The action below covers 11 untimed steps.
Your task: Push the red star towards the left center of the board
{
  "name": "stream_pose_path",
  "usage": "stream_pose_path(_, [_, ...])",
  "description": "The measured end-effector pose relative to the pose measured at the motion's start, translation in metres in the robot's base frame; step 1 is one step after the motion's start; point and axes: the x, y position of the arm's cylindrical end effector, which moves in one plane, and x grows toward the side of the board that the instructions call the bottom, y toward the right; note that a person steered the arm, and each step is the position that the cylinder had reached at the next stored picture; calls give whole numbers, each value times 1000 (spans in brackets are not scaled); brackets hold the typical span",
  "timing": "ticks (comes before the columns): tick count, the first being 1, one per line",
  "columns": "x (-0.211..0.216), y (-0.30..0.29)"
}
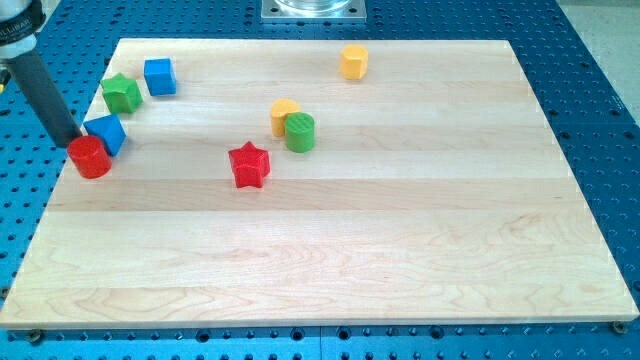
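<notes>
Rod [42, 90], dark, leaning in from the view's top left; my tip [72, 141] rests at the bench's left edge, touching or just beside the red cylinder [90, 157]. No pincer on this arm, so no released or clenched state to tell.
Blue block [107, 133], angular, just right of the tip, touching the red cylinder.
Green star [121, 93] and blue cube [159, 76], near each other toward the top left corner.
Red star [249, 165], lying alone left of the bench's [330, 270] middle, well apart from the tip.
Yellow block [283, 115], touching the green cylinder [299, 131] on its right.
Yellow hexagonal block [353, 62], near the top edge.
</notes>
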Motion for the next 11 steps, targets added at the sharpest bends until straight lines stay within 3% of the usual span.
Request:
stream_pose_path(1, [24, 36])
stream_pose_path(3, [74, 24])
stream_pose_path(4, [46, 89])
stream_pose_path(5, [90, 109])
stream_pose_path(6, [133, 202])
stream_pose_path(7, [98, 272])
stream_pose_path(9, [62, 194])
stream_pose_path(10, [88, 215])
stream_pose_path(11, [38, 279])
